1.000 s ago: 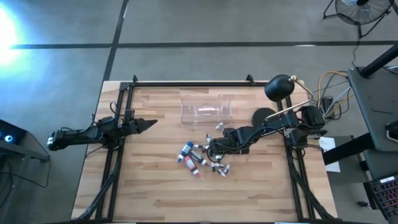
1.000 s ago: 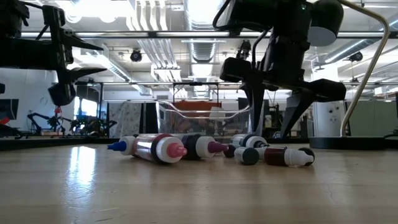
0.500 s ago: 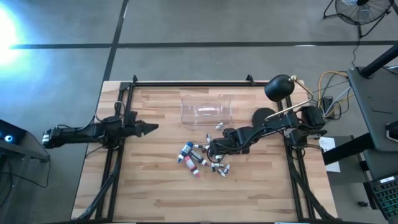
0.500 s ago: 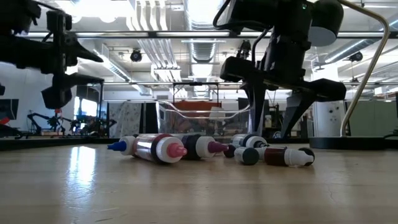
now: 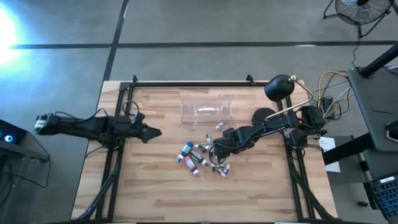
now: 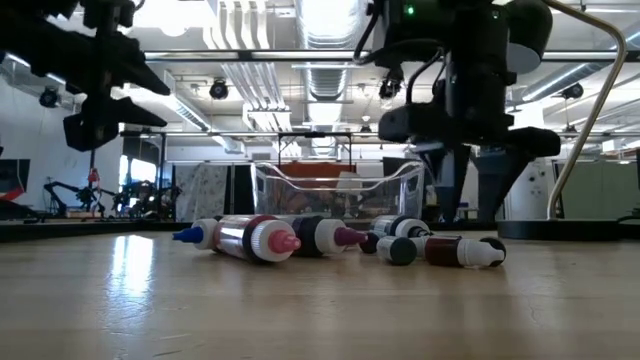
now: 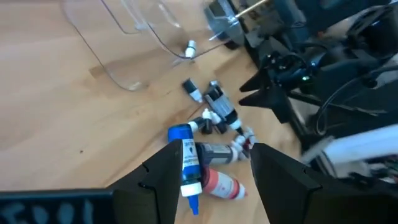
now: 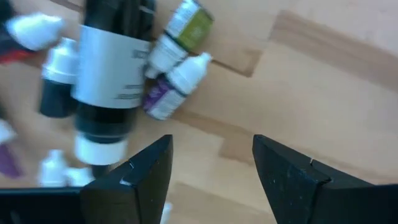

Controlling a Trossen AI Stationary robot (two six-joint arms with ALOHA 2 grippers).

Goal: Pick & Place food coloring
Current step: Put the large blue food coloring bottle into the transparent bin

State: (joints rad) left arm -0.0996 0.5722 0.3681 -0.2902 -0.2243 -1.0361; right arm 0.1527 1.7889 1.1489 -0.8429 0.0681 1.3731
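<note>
The food coloring bottles (image 5: 200,155) lie on their sides in a loose heap on the wooden table, caps pointing all ways. The low view shows the bottles (image 6: 265,238) in a row, with blue, red and pink tips. My right gripper (image 5: 215,148) hovers open just over the heap's right side. Its wrist view shows my right gripper (image 8: 211,180) near a large black bottle with a white label (image 8: 111,68) and two small green and purple ones (image 8: 177,59). My left gripper (image 5: 158,132) is open, left of the heap, and its wrist view looks at the blue-capped bottle (image 7: 186,158).
A clear rectangular plastic box (image 5: 206,109) stands on the table beyond the heap, one small bottle (image 5: 219,126) lying near it. A black desk lamp (image 5: 279,88) with its round base (image 5: 263,116) stands by the right arm. Bare wood lies toward the near edge.
My left gripper has moved toward the near edge and a little toward the table's right, closing on the bottle heap. My right gripper has turned over the heap, as the low view shows. The bottles have stayed where they were.
</note>
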